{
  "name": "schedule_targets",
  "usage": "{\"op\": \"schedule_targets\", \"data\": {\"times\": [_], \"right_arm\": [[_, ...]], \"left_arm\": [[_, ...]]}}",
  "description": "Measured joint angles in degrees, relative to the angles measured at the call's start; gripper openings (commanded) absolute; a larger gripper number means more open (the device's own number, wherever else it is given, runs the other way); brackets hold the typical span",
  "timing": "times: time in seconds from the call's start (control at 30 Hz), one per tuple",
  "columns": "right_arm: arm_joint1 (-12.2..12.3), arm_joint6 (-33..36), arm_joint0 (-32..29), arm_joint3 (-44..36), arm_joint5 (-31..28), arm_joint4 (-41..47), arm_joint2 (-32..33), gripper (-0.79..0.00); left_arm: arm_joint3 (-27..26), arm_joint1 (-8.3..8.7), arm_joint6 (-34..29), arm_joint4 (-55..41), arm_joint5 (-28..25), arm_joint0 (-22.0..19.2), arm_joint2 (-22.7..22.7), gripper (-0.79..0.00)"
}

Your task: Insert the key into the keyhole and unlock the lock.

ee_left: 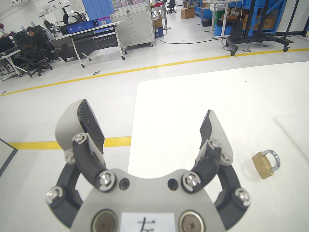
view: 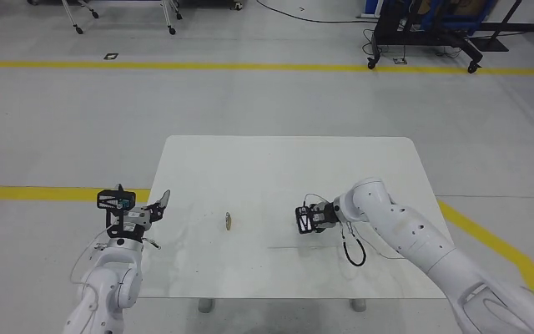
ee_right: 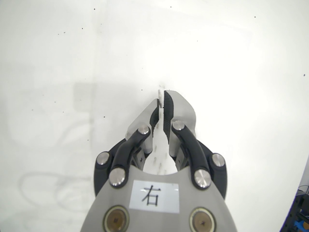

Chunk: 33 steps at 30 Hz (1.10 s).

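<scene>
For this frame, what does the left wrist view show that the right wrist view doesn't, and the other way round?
Left wrist view: the left claw, open at the edge of the white table, and the brass padlock lying on the tabletop off to one side of it. Right wrist view: the right claw, shut on a thin pale sliver seen edge-on, apparently the key, above the tabletop. Shared: the white table.
</scene>
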Motion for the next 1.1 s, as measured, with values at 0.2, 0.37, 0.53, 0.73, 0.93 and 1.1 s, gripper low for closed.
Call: {"op": "schedule_targets", "data": {"times": [0.2,0.37,0.53,0.73,0.93,1.1], "right_arm": [[1.50,-2.38,0.89,-0.43,0.00,1.14,-1.14,-0.785],[3.32,-6.47,0.27,-1.56,0.00,1.02,-0.04,-0.785],[4.92,-8.59,-1.14,-2.88,0.00,0.49,1.83,-0.785],[4.98,-8.57,-1.21,-2.96,0.00,0.48,1.88,-0.785],[4.98,-8.57,-1.20,-2.96,0.00,0.49,1.88,-0.785],[4.98,-8.57,-1.21,-2.96,0.00,0.49,1.88,-0.785]], "left_arm": [[0.00,0.00,0.00,0.00,0.00,0.00,0.00,0.000],[0.00,0.00,0.00,0.00,0.00,0.00,0.00,0.000],[0.00,0.00,0.00,0.00,0.00,0.00,0.00,0.000],[0.00,0.00,0.00,0.00,0.00,0.00,0.00,0.000],[0.00,0.00,0.00,0.00,0.00,0.00,0.00,0.000],[-4.07,-0.01,-1.46,2.07,-5.39,-0.79,3.72,0.000]]}}
